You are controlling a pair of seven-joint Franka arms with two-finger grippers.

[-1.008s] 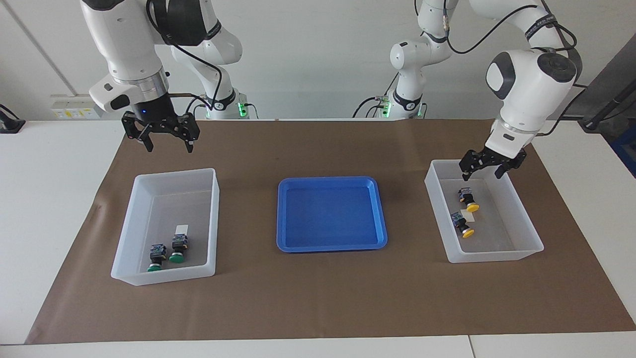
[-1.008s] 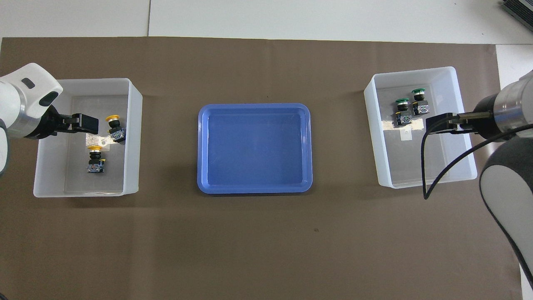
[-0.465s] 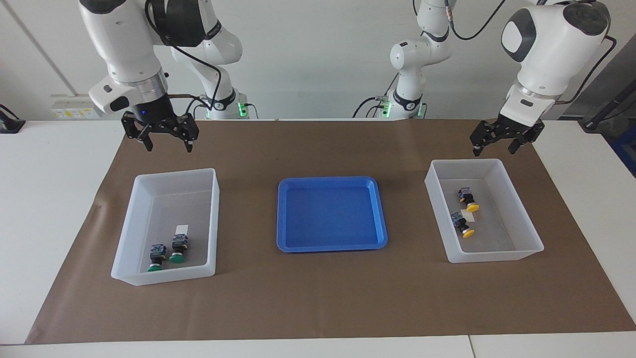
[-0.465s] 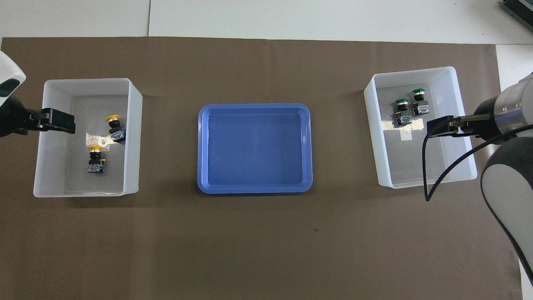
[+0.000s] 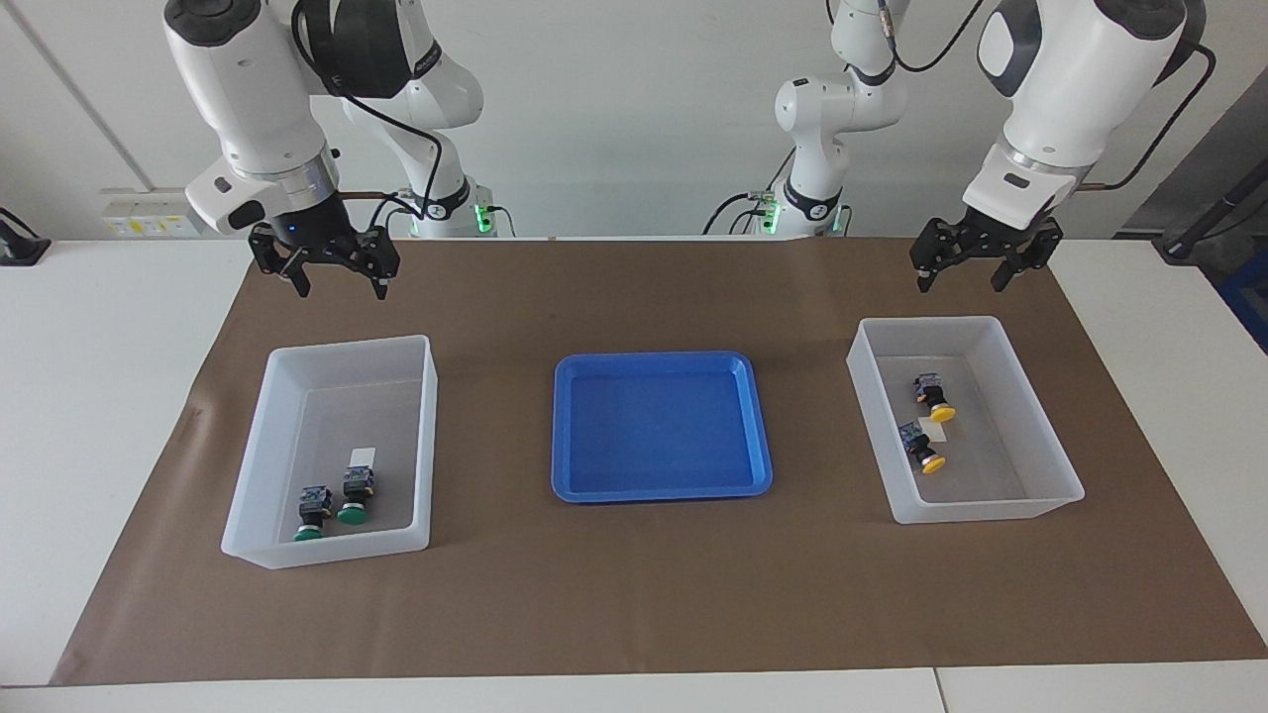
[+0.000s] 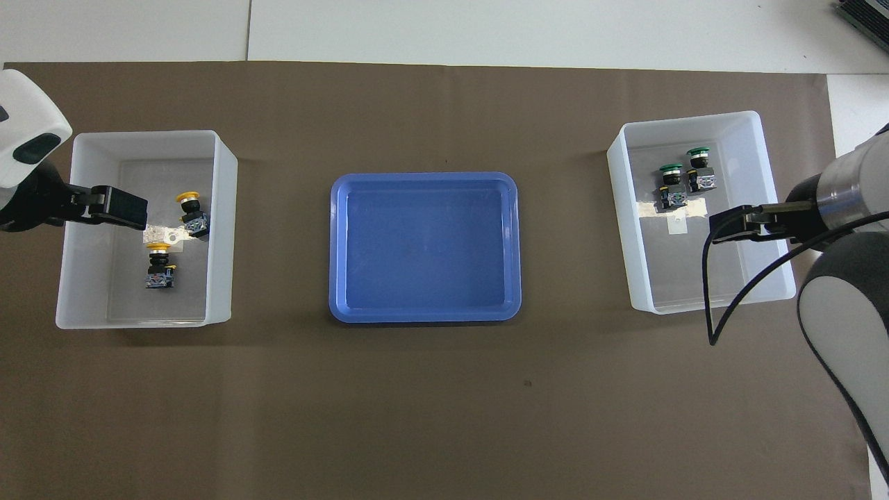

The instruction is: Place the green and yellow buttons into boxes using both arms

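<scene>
I see my left gripper (image 5: 958, 274) spread wide and empty above its box (image 5: 1040, 465). My right gripper (image 5: 340, 281) likewise gapes, touching nothing.

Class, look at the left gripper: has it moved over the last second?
Yes. The left gripper has risen out of the box holding the yellow buttons and now hangs open above the middle of the box.
</scene>
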